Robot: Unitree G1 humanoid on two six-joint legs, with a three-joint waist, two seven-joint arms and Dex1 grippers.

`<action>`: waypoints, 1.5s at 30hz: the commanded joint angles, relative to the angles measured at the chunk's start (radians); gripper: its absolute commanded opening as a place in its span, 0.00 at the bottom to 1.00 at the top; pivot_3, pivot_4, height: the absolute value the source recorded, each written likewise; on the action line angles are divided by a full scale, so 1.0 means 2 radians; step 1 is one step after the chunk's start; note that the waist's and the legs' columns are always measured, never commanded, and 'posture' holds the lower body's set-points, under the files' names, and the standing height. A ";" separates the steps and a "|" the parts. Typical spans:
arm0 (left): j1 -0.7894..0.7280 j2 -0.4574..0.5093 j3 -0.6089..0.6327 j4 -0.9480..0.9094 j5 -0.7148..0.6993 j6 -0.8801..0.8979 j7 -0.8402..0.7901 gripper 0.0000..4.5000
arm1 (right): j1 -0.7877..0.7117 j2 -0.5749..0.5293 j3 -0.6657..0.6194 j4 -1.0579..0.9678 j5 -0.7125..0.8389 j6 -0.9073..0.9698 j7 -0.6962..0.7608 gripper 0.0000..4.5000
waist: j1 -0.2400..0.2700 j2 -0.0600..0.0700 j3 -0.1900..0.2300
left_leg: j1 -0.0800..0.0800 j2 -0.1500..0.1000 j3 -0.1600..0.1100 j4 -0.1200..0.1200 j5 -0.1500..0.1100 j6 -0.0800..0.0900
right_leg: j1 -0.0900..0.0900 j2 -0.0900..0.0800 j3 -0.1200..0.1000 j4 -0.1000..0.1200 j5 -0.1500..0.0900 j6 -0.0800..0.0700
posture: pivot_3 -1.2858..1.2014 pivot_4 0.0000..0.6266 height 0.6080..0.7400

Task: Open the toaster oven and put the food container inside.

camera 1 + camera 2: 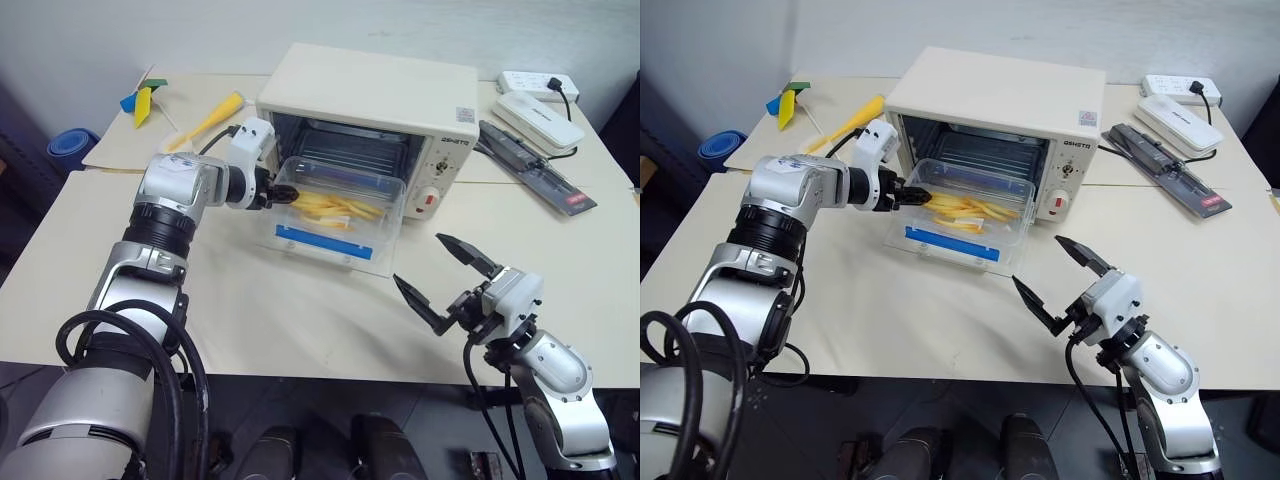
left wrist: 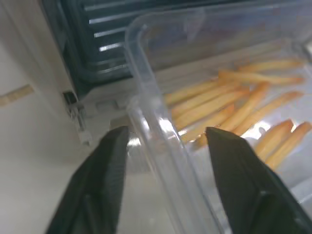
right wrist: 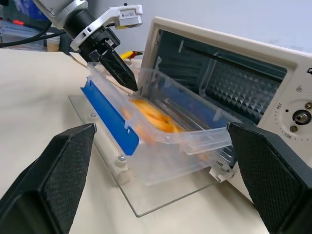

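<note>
The cream-white toaster oven (image 1: 370, 85) stands at the back of the table, and its glass door (image 1: 375, 262) lies folded down flat. The clear food container (image 1: 340, 205), with fries inside and a blue clip strip along its near side, rests on the door with its far side in the oven mouth. My left gripper (image 1: 275, 193) is at the container's left end. In the left wrist view its fingers (image 2: 109, 161) straddle the container's wall (image 2: 151, 102), open with a gap on each side. My right gripper (image 1: 440, 270) hovers open over the table in front of the oven, holding nothing.
A yellow-handled brush (image 1: 210, 120) lies left of the oven, with coloured pieces (image 1: 142, 100) beyond it. Right of the oven are a power strip (image 1: 540, 85), a white box (image 1: 540, 118) and a long dark tool (image 1: 535, 165). A blue object (image 1: 72, 148) sits off the table's left edge.
</note>
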 commanded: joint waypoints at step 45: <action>0.161 -0.093 0.090 0.024 0.054 -0.511 0.029 0.01 | -0.358 0.099 0.091 0.364 -0.160 0.064 -0.131 0.00 | -0.006 -0.001 -0.001 | 0.000 -0.002 -0.002 0.001 0.001 0.000 | -0.001 -0.001 0.001 0.004 0.000 0.000 | 0.52 0.24 1.00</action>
